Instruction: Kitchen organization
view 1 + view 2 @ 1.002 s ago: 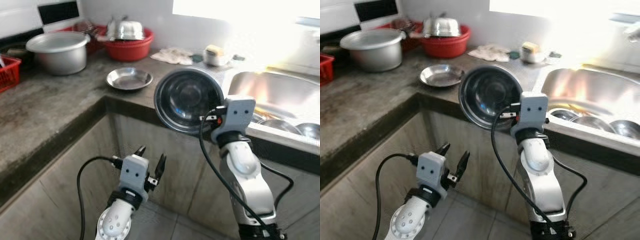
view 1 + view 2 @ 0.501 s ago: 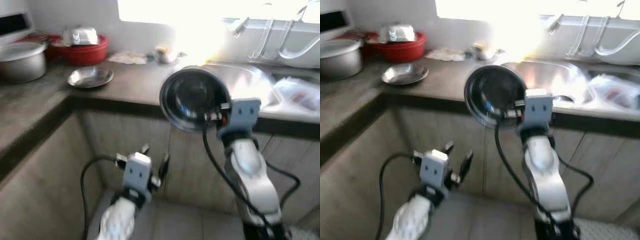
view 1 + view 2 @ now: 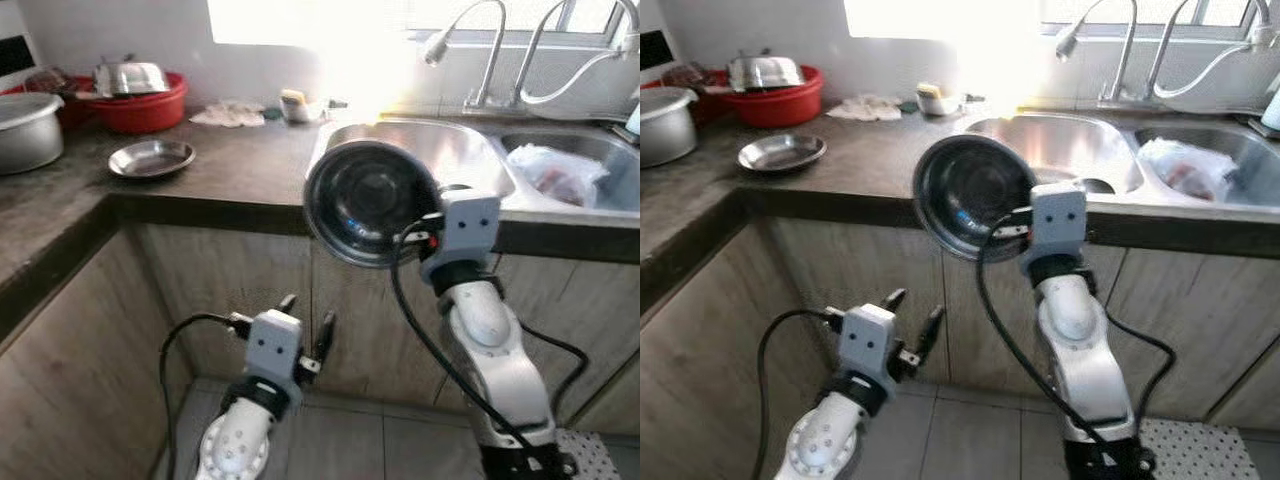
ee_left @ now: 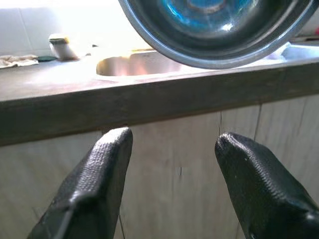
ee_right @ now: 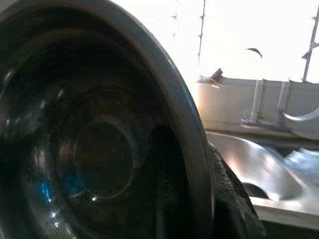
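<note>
A round steel bowl [image 3: 368, 200] is held on edge in front of the counter, its hollow facing me. My right gripper [image 3: 432, 226] is shut on the bowl's rim, one finger [image 5: 162, 189] inside and one outside. In the right wrist view the bowl [image 5: 94, 149] is very close. Low down by the cabinet doors, my left gripper [image 3: 304, 322] is open and holds nothing; its fingers [image 4: 94, 184] point at the cabinet front below the bowl [image 4: 214, 30].
The dark counter [image 3: 240, 165] runs across, turning a corner at left. On it lie a steel plate [image 3: 151, 157], a red basin [image 3: 140, 100] with steel ware, a pot [image 3: 25, 130] and a cloth [image 3: 228, 114]. A double sink [image 3: 440, 150] with taps and a plastic bag [image 3: 555, 165] is at right.
The camera has swung to the right, so the sink and taps now show more fully. The right gripper still holds the bowl; the left gripper stays low and open.
</note>
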`<state>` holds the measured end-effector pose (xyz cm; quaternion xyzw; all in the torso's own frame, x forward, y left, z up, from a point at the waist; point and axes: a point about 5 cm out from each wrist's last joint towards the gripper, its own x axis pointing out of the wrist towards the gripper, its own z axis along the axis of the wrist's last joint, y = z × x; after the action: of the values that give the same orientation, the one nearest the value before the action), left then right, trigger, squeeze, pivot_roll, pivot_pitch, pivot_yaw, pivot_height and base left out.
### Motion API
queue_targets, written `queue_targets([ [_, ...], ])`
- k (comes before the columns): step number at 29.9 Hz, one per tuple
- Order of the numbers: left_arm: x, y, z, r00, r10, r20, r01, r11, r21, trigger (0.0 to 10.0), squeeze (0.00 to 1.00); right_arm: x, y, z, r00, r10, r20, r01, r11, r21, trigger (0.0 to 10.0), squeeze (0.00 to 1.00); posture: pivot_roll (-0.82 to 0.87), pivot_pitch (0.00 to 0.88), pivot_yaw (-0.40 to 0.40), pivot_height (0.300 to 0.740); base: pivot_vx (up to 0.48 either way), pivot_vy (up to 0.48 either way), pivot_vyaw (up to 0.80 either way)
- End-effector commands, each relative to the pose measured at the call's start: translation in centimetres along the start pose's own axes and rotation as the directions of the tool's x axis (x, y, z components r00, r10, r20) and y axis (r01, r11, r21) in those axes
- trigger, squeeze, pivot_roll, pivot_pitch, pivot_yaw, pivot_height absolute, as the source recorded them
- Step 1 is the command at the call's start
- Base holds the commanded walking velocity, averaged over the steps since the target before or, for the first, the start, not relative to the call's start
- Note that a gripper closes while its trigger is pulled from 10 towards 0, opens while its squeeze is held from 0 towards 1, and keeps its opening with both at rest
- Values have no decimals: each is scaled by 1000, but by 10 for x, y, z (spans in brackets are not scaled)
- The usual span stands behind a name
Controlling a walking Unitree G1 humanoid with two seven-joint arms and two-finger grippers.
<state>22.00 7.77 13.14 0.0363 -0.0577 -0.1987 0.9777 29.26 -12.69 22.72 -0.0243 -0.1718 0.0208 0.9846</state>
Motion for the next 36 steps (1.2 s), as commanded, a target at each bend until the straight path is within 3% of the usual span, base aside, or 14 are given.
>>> queue_targets([
  [1, -1, 5, 0, 1000, 8, -8, -8, 1000, 13, 10000, 0, 2, 7, 5, 1000, 20, 19, -20, 1000, 12, 10000, 0, 38, 53, -34, 740, 326, -349, 0],
  [10, -1, 8, -2, 999, 47, -23, -47, 999, 15, 10000, 0, 2, 6, 4, 1000, 17, 11, -18, 1000, 16, 10000, 0, 38, 47, -37, 740, 322, -170, 0],
  [22, 0, 8, -1, 999, 42, -10, -42, 999, -13, 10000, 0, 7, 1, 7, 1000, 8, 12, -9, 999, 51, 10000, 0, 36, 38, -39, 740, 0, 0, -189],
  [36, 1, 10, 3, 999, 50, 9, -50, 999, -8, 10000, 0, 18, -4, 14, 999, 10, 43, -11, 1000, 19, 10000, 0, 36, 50, -39, 740, 447, 0, -57],
])
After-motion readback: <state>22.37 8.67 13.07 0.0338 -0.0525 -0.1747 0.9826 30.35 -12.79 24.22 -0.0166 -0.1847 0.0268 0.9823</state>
